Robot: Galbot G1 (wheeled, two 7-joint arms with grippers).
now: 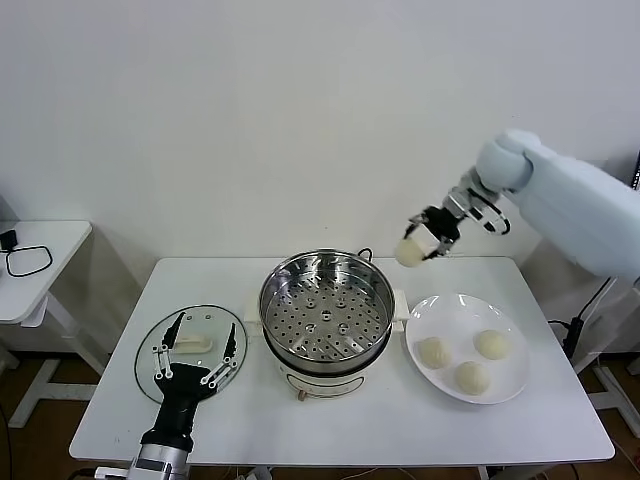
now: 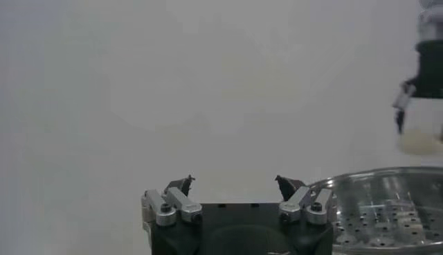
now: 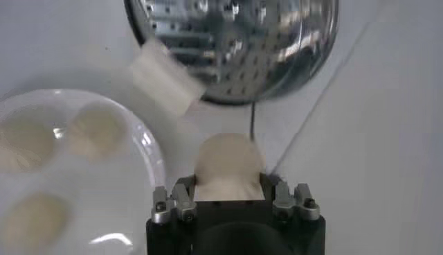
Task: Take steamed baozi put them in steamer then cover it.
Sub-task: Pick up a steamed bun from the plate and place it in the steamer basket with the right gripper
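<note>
Right gripper (image 1: 420,243), head view: raised in the air behind the table, between steamer (image 1: 326,312) and plate (image 1: 466,347); jaws closed on one bao (image 1: 409,252), which hangs clear of everything. Three buns (image 1: 433,352) lie on the plate, none in the steamer. Steamer tray bare, holes showing. Lid (image 1: 190,352) lies flat on the table left of the steamer. Left gripper (image 1: 199,345) hovers high up, fingers spread wide, holding nothing.

Left wrist view: left gripper's fingers (image 2: 176,201) well apart, nothing between them. Steamer rim (image 2: 387,177) at one side; the other gripper with its bao (image 2: 420,141) seen blurred above that rim.

Right wrist view: bao (image 3: 228,170) seated between the two fingers (image 3: 178,197), pinched on both sides and bulging slightly past them. Steamer (image 3: 235,41) and plate (image 3: 149,149) both below; three buns (image 3: 97,132) on the plate.

Step in hand, as judged: carry the bao over the steamer and set it down. To do it well: centre over an open part of the tray toward one side, leaving room for three more; lower until near the perforated floor before releasing, as soft dough may stick to the pads or roll; keep the squeeze light; clear the rim when lifting out.
</note>
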